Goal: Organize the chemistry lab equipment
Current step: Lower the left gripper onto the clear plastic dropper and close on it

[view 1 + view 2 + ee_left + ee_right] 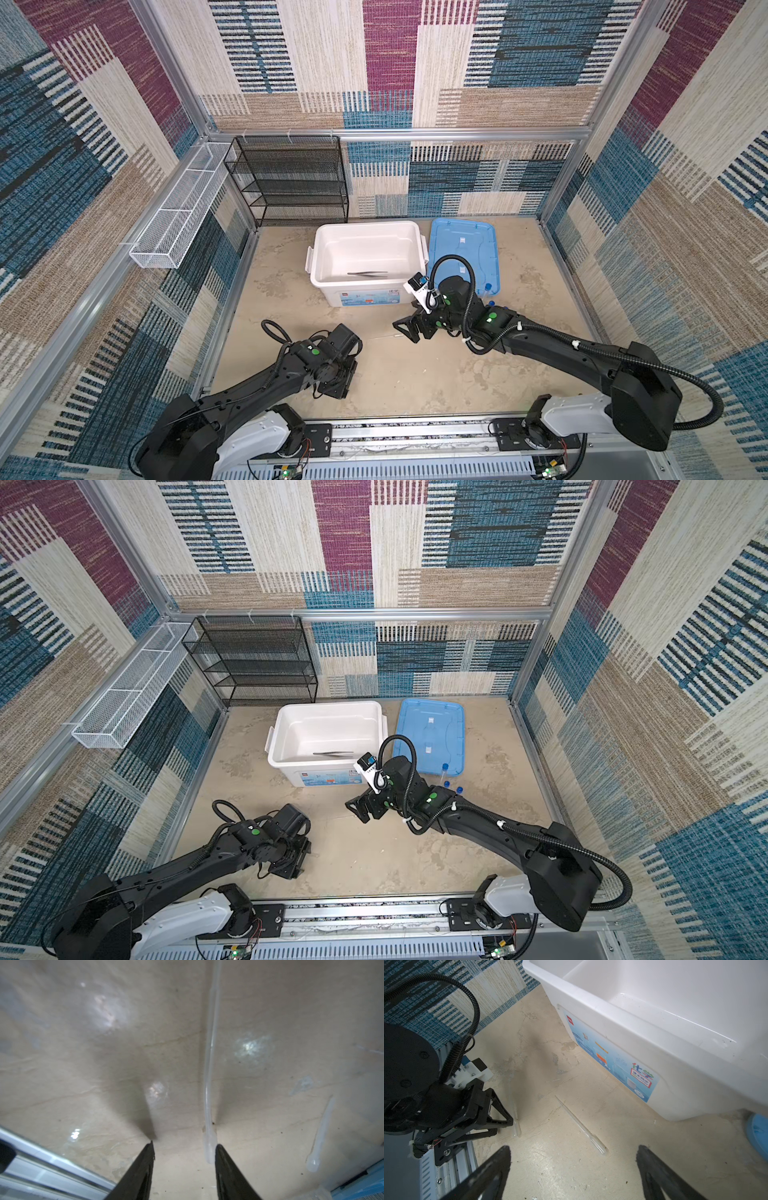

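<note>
The long thin rod (209, 1064) lies flat on the worktop (415, 382), nearer than the white tub (365, 226) and left of centre. The left hand (186, 1148) stands over the rod's broader end with its fingers part-way spread. That end sits between them, right against one fingertip (224, 1159), with bare worktop showing up to the other. The hand brackets the rod and does not yet pinch it.

Just to the right, apart from the rod, lies the clear dropper (581, 1126). The right hand (573, 1157) hovers by the dropper's fat end, spread wide and empty. The metal tweezers (368, 274) lie inside the tub. Blue-capped tubes (446, 784) wait further right, beside the blue lid (461, 249).

The step in hand looks like the pickup of the rod. The next move calls for a square squeeze low against the worktop, then a level lift toward the tub. So thin and slick a piece could skid out sideways.

The wrist views show both clear pieces plainly. In both top views they nearly vanish against the pale worktop, and the left fingers are hidden under the wrist. Only the top views show the tweezers and the tubes.
</note>
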`<state>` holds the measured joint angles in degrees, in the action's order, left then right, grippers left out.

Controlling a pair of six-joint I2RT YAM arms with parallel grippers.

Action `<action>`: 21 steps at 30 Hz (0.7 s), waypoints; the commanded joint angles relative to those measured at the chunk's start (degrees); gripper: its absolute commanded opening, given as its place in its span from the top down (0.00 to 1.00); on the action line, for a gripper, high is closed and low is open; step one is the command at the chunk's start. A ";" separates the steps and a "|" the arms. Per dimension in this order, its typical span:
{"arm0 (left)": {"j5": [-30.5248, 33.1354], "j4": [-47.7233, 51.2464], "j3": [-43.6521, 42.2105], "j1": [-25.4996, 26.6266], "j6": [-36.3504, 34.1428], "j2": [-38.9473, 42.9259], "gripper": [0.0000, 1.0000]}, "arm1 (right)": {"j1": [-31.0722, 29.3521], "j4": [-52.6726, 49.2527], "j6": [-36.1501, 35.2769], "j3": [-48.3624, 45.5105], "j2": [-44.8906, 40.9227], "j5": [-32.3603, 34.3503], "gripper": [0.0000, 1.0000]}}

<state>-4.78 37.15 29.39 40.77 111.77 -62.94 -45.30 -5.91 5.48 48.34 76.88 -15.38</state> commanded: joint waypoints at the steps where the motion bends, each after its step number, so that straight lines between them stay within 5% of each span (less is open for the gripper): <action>1: 1.07 -1.81 1.01 0.18 0.74 -1.34 0.50 | -0.05 2.23 0.40 -0.39 -0.50 0.37 0.04; 21: 1.27 -4.74 -0.34 0.71 0.14 -5.65 0.82 | -0.05 1.45 -0.20 -1.31 -1.62 1.59 0.04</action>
<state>-6.28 33.71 30.09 41.41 112.05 -68.51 -45.30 -5.80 5.28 47.11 75.72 -14.37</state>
